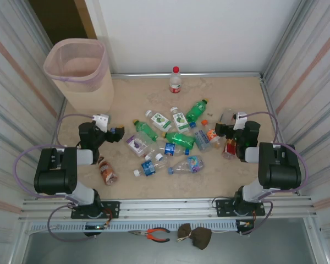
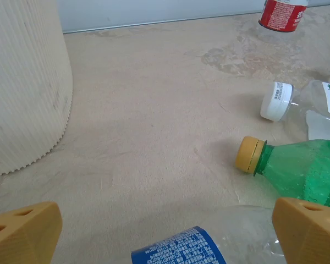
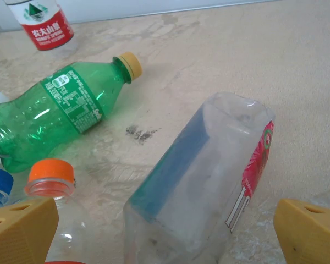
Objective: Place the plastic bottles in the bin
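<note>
Left claw (image 1: 120, 132) and right claw (image 1: 218, 130) gape empty, flanking the scattered green and clear plastic bottles (image 1: 179, 138) as if ready to pick. The tall pinkish translucent bin (image 1: 91, 93) waits upper left.

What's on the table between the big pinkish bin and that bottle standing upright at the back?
Nothing; the top view shows bare table between the bin and the upright red-capped bottle. The other bottles lie nearer the front edge.

The bin (image 1: 77, 71) stands far left on the surface (image 1: 137, 96), behind my left claw (image 1: 119, 133). Bottles (image 1: 180, 139) lie between it and my right claw (image 1: 217, 130); one bottle (image 1: 175, 80) stands at the far wall (image 1: 209, 33), perhaps touching it.
</note>
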Motion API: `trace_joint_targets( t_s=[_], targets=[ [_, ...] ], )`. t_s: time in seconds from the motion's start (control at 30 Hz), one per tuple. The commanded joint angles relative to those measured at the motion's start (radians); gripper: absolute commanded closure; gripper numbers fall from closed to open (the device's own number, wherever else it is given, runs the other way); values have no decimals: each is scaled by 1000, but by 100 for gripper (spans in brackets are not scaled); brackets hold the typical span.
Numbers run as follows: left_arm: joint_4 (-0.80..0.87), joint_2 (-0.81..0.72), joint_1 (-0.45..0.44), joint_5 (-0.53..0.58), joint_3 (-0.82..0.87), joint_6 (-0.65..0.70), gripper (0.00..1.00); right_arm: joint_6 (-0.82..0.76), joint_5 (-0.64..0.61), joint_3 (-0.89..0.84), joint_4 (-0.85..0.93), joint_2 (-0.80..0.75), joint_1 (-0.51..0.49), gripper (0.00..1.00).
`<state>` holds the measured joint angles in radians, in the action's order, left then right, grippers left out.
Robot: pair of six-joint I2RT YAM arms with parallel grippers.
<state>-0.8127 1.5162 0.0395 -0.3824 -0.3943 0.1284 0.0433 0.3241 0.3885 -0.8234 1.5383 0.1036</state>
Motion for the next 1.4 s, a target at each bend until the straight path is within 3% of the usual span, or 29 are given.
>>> trace_joint_targets(
  t_s=[0.0,1.37],
  targets=[
    [-22,-11,2,-25,11,19,1,-18,25,-8,-25,-1,2,1],
    [-28,-8,22,-29,7,-5,2,-10,22,-13,-34,-5,7,1]
  ],
)
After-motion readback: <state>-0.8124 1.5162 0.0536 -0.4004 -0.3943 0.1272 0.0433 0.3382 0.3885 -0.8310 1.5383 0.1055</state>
